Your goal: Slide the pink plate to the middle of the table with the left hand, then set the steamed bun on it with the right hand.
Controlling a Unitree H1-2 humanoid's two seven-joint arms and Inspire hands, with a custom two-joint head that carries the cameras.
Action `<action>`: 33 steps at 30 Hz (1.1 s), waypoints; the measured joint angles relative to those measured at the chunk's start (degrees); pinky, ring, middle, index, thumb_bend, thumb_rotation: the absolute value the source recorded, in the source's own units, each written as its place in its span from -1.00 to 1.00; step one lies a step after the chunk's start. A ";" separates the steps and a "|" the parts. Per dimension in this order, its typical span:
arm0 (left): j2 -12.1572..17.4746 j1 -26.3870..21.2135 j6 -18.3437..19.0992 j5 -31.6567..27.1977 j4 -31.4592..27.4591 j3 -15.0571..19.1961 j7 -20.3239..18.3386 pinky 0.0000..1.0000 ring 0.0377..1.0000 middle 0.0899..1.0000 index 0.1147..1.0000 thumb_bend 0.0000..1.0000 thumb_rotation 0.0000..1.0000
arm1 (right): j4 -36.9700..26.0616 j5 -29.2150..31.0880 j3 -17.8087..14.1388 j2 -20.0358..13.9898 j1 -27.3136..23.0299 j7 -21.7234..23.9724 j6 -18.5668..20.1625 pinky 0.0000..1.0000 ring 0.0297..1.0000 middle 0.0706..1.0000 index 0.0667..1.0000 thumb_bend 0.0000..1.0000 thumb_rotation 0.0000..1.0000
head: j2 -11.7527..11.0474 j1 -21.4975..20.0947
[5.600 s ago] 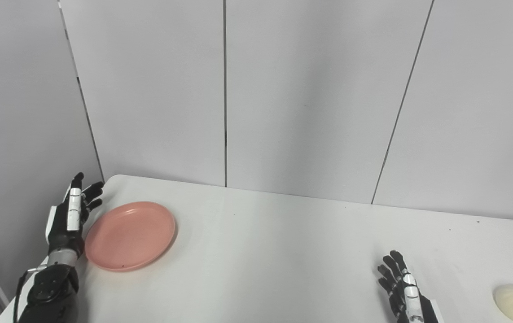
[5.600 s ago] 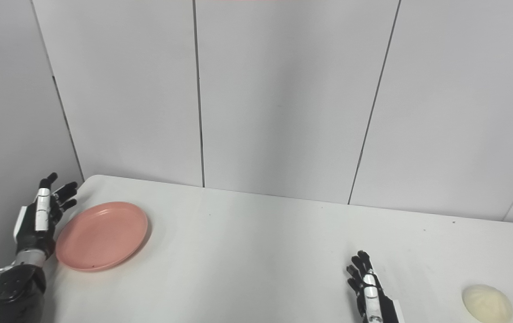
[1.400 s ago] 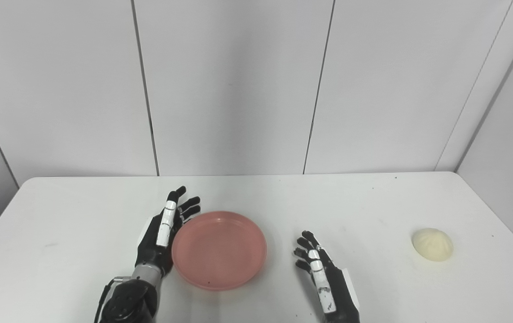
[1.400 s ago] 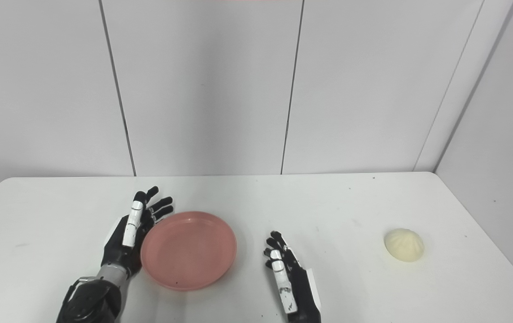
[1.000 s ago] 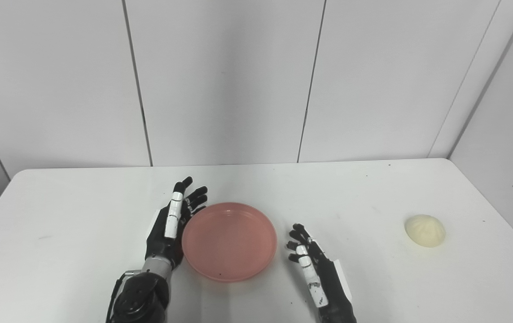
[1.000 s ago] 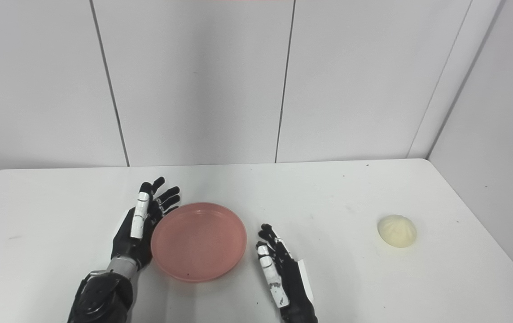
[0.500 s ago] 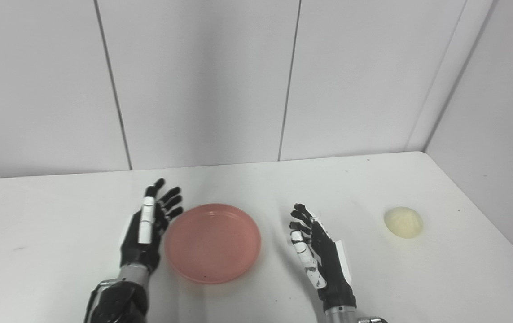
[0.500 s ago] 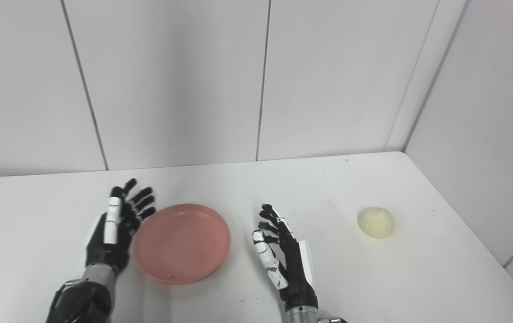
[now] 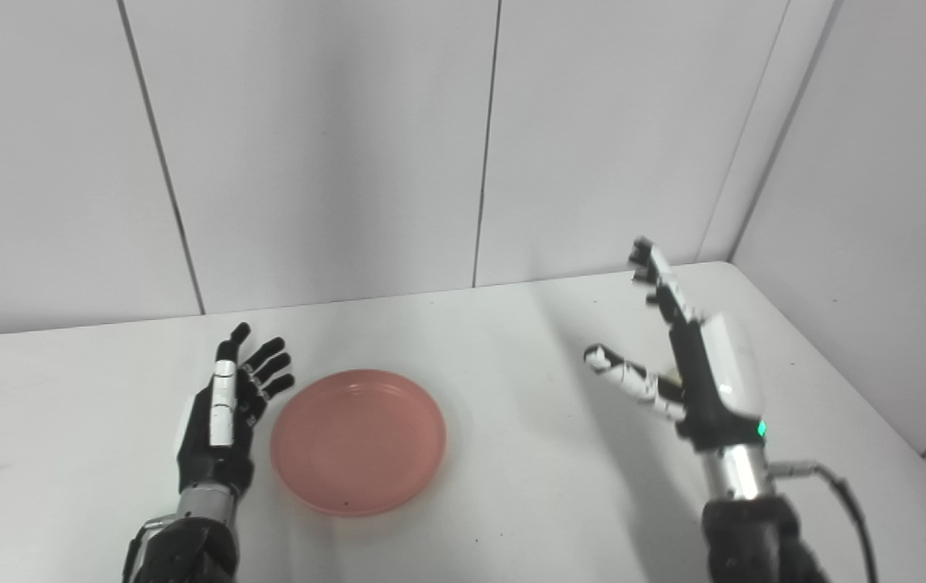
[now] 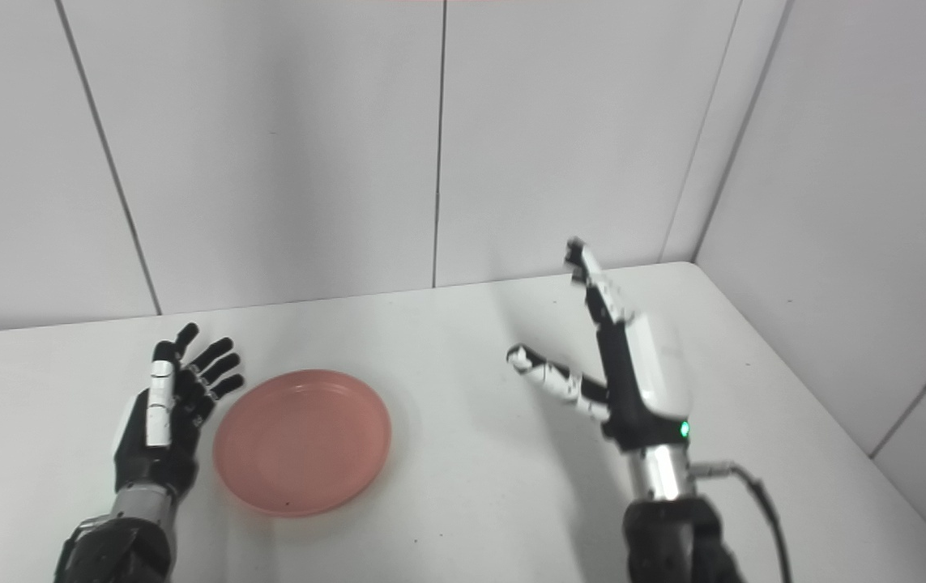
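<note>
Plate empty, bun hidden

Plate (image 9: 358, 440) sits empty near the middle of your bench (image 9: 66, 389). Your left hand (image 9: 219, 417) rests just beside its left rim, fingers spread, holding nothing. Your right hand (image 9: 689, 356) is raised over the bench's right side, fingers and thumb spread. You cannot see the bun in either view.

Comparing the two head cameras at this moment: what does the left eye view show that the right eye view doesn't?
Left eye only: a wider strip of table left of the left robot hand. Right eye only: more of the side wall and a longer run of the table's right edge. Both: the pink plate bare, the left robot hand open beside it, the right robot hand open above the table. Neither shows the steamed bun.
</note>
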 measured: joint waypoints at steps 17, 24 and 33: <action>-0.39 -0.50 -0.29 -0.01 0.58 0.03 0.51 0.54 0.62 0.55 0.82 0.36 0.80 | 6.51 -15.63 4.35 -18.36 -11.11 32.49 18.66 0.31 0.66 0.73 0.64 1.00 0.03 | -0.62 0.44; -0.45 -0.66 -0.51 0.02 0.87 -0.15 0.57 0.54 0.63 0.56 0.83 0.34 0.84 | 12.57 -21.27 8.55 -21.58 -15.24 43.92 20.39 0.21 0.67 0.73 0.54 1.00 -0.22 | -0.79 0.70; -0.45 -0.62 -0.40 0.07 0.70 -0.25 0.89 0.53 0.63 0.55 0.82 0.33 0.83 | 23.52 -22.11 11.95 -21.90 -16.34 45.87 20.39 0.22 0.49 0.62 0.54 1.00 -0.15 | -0.35 0.70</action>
